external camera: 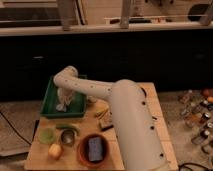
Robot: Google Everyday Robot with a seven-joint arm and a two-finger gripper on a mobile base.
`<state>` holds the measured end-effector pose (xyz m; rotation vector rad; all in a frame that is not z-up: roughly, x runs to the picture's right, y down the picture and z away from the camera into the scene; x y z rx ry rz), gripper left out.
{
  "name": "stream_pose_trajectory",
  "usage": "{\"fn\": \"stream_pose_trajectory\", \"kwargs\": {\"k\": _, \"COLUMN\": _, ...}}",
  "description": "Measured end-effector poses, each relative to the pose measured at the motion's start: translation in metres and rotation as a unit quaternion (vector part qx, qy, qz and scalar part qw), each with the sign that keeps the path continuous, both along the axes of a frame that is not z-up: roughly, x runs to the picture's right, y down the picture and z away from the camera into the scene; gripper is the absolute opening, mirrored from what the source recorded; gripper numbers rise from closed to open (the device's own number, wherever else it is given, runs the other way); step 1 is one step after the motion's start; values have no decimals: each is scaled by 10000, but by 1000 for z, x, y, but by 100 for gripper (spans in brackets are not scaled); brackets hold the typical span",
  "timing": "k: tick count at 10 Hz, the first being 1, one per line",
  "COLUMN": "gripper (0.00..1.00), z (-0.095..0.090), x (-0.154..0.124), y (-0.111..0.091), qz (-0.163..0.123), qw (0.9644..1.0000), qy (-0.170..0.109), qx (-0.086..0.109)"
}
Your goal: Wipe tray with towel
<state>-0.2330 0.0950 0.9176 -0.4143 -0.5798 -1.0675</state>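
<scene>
View of a wooden table (156, 107) set before a dark counter, with my arm (95, 89) reaching from the lower right across the table toward its back-left corner. My gripper (63, 102) points downward inside the green tray (49, 97), over the left half of the tray floor. A pale towel (60, 107) lies on the tray floor directly under the gripper and appears to touch it; whether I grasp the towel or merely press on it, I cannot tell. The tray rests flat at the back-left corner of the table, its long side running front to back, and the towel is toward its front-left part. In front of the tray, near the table's front edge, stand a low green cup (47, 135), a small metal cup (67, 136) just beside it and a yellow round fruit (55, 150) nearer the edge. A slim green item (67, 126) lies between the tray and the cups. A brown bowl (82, 152) holding a blue block (95, 146) sits to the right of the fruit, close beside my arm. A yellow item (101, 111) lies just right of the tray. Bottles (200, 107) stand on the floor beyond the table's right side.
</scene>
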Motion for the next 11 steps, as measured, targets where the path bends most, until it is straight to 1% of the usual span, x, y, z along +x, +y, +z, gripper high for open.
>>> {"fn": "stream_pose_trajectory", "kwargs": {"k": 1, "gripper": 0, "z": 4, "x": 18, "y": 4, "qz": 57, "qw": 9998, "qy": 191, "qx": -70}}
{"fn": "stream_pose_trajectory", "kwargs": {"k": 2, "gripper": 0, "z": 7, "x": 26, "y": 5, "qz": 118, "qw": 9994, "qy": 321, "qx": -95}}
{"fn": "stream_pose_trajectory", "kwargs": {"k": 4, "gripper": 0, "z": 11, "x": 32, "y": -3, "qz": 249, "qw": 9982, "qy": 540, "qx": -14}}
{"fn": "stream_pose_trajectory", "kwargs": {"k": 5, "gripper": 0, "z": 17, "x": 35, "y": -14, "qz": 363, "qw": 9968, "qy": 696, "qx": 134}}
{"fn": "stream_pose_trajectory", "kwargs": {"k": 7, "gripper": 0, "z": 27, "x": 34, "y": -32, "qz": 526, "qw": 9943, "qy": 870, "qx": 317}}
{"fn": "stream_pose_trajectory", "kwargs": {"k": 8, "gripper": 0, "z": 34, "x": 32, "y": -41, "qz": 602, "qw": 9933, "qy": 911, "qx": 386}}
{"fn": "stream_pose_trajectory", "kwargs": {"k": 9, "gripper": 0, "z": 37, "x": 27, "y": -46, "qz": 632, "qw": 9930, "qy": 903, "qx": 428}}
{"fn": "stream_pose_trajectory", "kwargs": {"k": 10, "gripper": 0, "z": 37, "x": 20, "y": -48, "qz": 600, "qw": 9936, "qy": 838, "qx": 458}}
{"fn": "stream_pose_trajectory", "kwargs": {"k": 11, "gripper": 0, "z": 34, "x": 3, "y": -45, "qz": 499, "qw": 9955, "qy": 649, "qx": 474}}
